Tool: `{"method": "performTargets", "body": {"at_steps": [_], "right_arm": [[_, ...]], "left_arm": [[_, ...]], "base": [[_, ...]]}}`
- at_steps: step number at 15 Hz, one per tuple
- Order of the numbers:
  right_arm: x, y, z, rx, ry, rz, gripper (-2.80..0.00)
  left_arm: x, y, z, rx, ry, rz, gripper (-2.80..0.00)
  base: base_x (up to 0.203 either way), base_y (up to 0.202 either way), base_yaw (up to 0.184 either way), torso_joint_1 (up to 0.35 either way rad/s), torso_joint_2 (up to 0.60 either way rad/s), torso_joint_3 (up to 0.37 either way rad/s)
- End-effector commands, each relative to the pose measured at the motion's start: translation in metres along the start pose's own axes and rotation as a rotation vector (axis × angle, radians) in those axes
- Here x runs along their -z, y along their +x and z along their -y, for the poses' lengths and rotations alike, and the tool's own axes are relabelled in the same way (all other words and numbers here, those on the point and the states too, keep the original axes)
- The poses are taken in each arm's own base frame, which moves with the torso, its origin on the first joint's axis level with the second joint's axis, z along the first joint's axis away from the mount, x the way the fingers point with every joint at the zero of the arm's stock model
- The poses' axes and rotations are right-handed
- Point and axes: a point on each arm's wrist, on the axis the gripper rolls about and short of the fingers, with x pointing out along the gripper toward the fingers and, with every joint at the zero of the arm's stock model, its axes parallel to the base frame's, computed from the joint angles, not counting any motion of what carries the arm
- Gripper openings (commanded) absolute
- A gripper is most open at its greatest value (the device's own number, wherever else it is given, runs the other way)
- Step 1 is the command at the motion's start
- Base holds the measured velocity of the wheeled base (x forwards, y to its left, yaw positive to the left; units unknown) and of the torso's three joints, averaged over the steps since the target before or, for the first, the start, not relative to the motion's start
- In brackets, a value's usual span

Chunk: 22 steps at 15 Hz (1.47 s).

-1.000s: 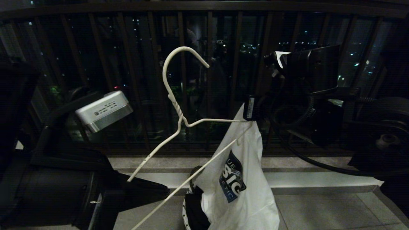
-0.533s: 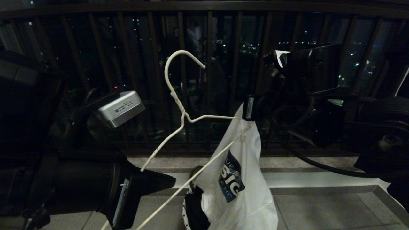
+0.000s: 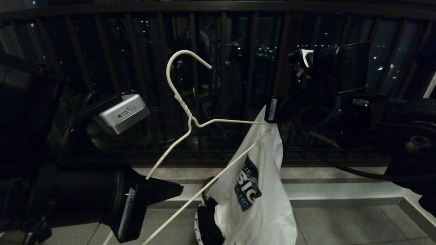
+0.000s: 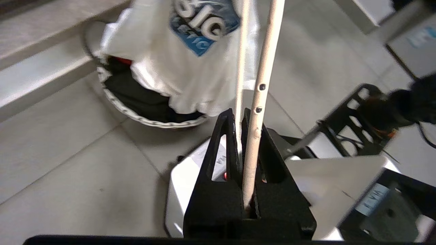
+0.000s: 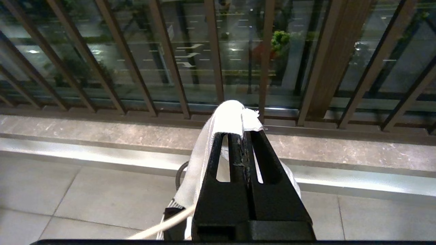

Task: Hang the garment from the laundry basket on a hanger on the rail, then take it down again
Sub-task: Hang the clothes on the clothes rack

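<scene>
Threading the shirt onto the hanger, mid-air over the basket

I'm dangling the garment (image 3: pixel 259 204) above the laundry basket (image 4: pixel 150 117); the right gripper (image 5: pixel 238 136) has its fingers clamped on its top edge, and the left gripper's (image 4: pixel 240 115) are pinching the hanger (image 3: pixel 185 112). I reckon the thin wire could twist loose. The left wrist view is showing that pinch; no rail anywhere.

White T-shirt (image 3: pixel 259 190) hangs pinched in the right end effector (image 3: pixel 271 117); wire hanger (image 3: pixel 185 112) runs tilted from it to the left end effector (image 3: pixel 163 189), above the basket (image 4: pixel 143 117).
</scene>
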Motion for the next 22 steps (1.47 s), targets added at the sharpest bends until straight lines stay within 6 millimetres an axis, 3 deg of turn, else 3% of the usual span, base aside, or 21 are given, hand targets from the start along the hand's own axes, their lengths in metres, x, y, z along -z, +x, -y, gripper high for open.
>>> {"method": "performTargets", "body": {"at_steps": [1,10,16,22], "right_arm": [[-0.002,-0.001,0.002,0.005,0.005,0.007,-2.8],[-0.005,-0.004,0.003,0.003,0.006,0.015,-2.8],[-0.007,0.001,0.008,0.02,0.014,0.023,-2.8],[-0.001,0.02,-0.001,0.022,0.085,0.008,-2.8]], "left_arm": [[0.0,0.002,-0.001,-0.043,-0.001,0.002,-2.8],[0.0,0.009,-0.004,-0.105,-0.006,-0.006,-2.8],[0.0,-0.013,0.004,0.058,0.0,0.018,-2.8],[0.003,0.003,0.006,0.064,0.003,-0.04,-2.8]], "base": [[0.0,0.0,0.0,0.0,0.0,0.0],[0.0,0.0,0.0,0.0,0.0,0.0],[0.0,0.0,0.0,0.0,0.0,0.0],[0.0,0.0,0.0,0.0,0.0,0.0]]}}
